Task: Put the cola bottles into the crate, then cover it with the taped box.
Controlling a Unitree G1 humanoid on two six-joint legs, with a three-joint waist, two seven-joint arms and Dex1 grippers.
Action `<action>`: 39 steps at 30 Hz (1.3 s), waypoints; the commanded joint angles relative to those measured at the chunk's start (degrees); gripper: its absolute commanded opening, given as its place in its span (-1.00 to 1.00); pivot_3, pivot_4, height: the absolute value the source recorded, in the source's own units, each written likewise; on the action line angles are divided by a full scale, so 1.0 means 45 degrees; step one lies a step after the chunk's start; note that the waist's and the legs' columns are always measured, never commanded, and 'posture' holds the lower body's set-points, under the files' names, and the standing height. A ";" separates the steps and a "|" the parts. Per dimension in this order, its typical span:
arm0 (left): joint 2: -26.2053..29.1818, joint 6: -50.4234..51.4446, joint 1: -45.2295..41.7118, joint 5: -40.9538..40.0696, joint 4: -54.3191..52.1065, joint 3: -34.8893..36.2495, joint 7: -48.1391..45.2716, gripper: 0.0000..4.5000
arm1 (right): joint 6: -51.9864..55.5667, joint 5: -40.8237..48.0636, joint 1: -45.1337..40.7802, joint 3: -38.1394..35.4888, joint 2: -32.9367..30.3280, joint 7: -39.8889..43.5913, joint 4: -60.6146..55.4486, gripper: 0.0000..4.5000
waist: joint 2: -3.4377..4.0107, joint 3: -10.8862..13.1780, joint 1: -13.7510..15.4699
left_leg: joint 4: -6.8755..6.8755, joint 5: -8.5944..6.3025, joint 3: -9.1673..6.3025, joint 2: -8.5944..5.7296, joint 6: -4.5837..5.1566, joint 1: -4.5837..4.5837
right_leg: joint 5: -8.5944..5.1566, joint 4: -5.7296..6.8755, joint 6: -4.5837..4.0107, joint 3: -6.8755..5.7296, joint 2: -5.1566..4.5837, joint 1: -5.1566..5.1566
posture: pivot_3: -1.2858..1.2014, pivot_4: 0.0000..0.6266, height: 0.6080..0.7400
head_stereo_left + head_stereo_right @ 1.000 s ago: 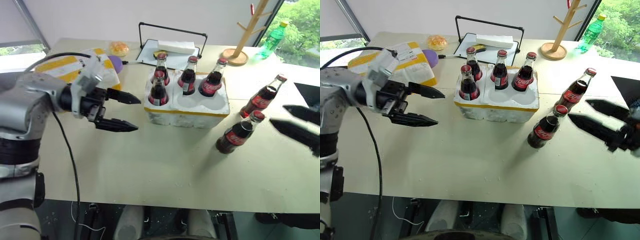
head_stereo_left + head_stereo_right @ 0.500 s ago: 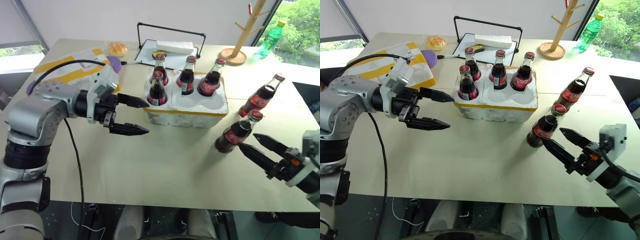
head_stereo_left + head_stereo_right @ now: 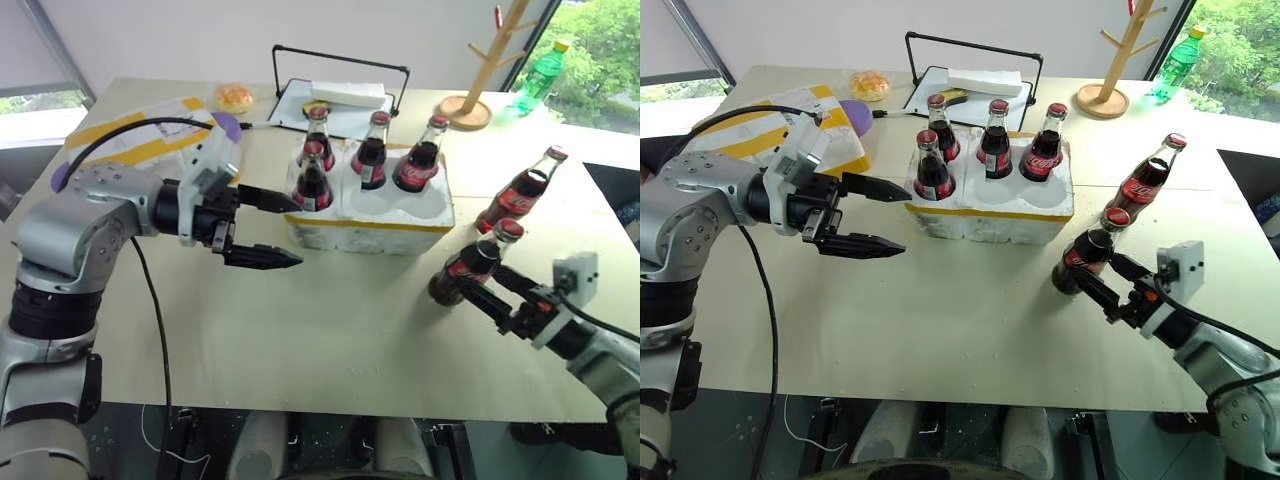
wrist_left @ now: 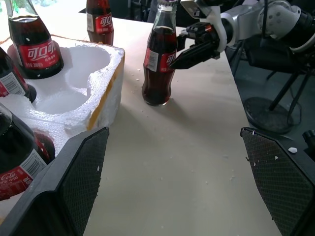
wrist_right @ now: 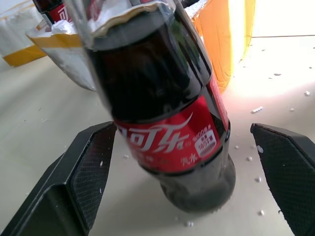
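beige table (image 3: 330,330) by bright windows; both jaws wide, right's around a cola bottle (image 3: 467,274).

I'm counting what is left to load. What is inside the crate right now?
Four cola bottles stand in the crate: three in the far row, one in the near row at the robot's left. The other two near wells look empty. The wells' bottoms under the bottles are hidden.

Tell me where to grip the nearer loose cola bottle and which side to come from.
Grip the nearer bottle around its labelled body, level, from the table's near right side. It stands upright and apart from the crate, and the open right gripper already straddles it there.
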 commanded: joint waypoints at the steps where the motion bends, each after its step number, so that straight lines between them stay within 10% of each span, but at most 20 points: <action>1: 0.0153 -0.0024 -0.0171 -0.0226 -0.0381 0.0071 0.0094 0.98 | -0.0298 -0.0114 -0.0535 0.0348 0.0164 0.0040 0.0295 1.00 | 0.0000 0.0000 0.0012 | 0.0000 0.0001 0.0000 0.0000 -0.0001 0.0000 | 0.0000 0.0000 0.0000 0.0000 0.0001 0.0000 | 0.03 -0.52 1.00; 4: 0.0157 -0.0021 -0.0140 -0.0245 -0.0391 0.0078 0.0150 0.98 | -0.0399 -0.0349 -0.0928 0.0746 0.0352 0.0027 0.0662 1.00 | 0.0000 0.0000 0.0011 | 0.0000 0.0002 0.0003 0.0000 -0.0002 -0.0002 | 0.0000 -0.0002 0.0000 0.0001 0.0002 0.0000 | 0.03 -0.52 1.00; 9: 0.0195 0.0079 -0.0042 -0.0368 -0.0568 0.0176 0.0293 1.00 | -0.0427 -0.0262 -0.0993 0.0783 0.0288 0.0196 0.0352 0.26 | 0.0002 0.0001 0.0002 | -0.0002 0.0003 0.0009 0.0002 -0.0005 -0.0005 | 0.0000 0.0001 0.0000 0.0007 0.0005 -0.0010 | 0.03 -0.52 1.00; 22: 0.0179 -0.0165 0.0182 -0.0470 -0.0613 0.0367 0.0886 1.00 | 0.1415 0.4187 -0.7280 0.0078 -0.1594 -0.0448 0.0424 0.26 | 0.0058 0.0036 -0.0042 | -0.0012 0.0012 0.0043 0.0019 -0.0016 -0.0008 | 0.0002 0.0012 -0.0002 0.0047 0.0024 -0.0053 | 0.03 -0.52 1.00; 30: 0.0096 -0.0294 0.0270 -0.0531 -0.0684 0.0581 0.1353 1.00 | 0.0238 0.0604 -1.1450 0.3346 -0.0052 -0.0662 0.3945 0.26 | 0.0047 0.0037 -0.0129 | -0.0007 0.0015 0.0047 0.0010 -0.0014 -0.0020 | 0.0003 0.0007 -0.0001 0.0049 0.0023 -0.0049 | 0.03 -0.52 1.00; 39: 0.0251 -0.0180 0.0658 -0.0744 -0.1024 0.1012 0.1816 1.00 | -0.0745 -0.2048 -1.1298 0.5765 0.0700 0.1281 0.5091 0.26 | 0.0050 0.0040 -0.0324 | -0.0031 0.0015 0.0043 0.0003 -0.0013 -0.0050 | 0.0004 0.0019 0.0003 0.0045 0.0026 -0.0071 | 0.03 -0.52 1.00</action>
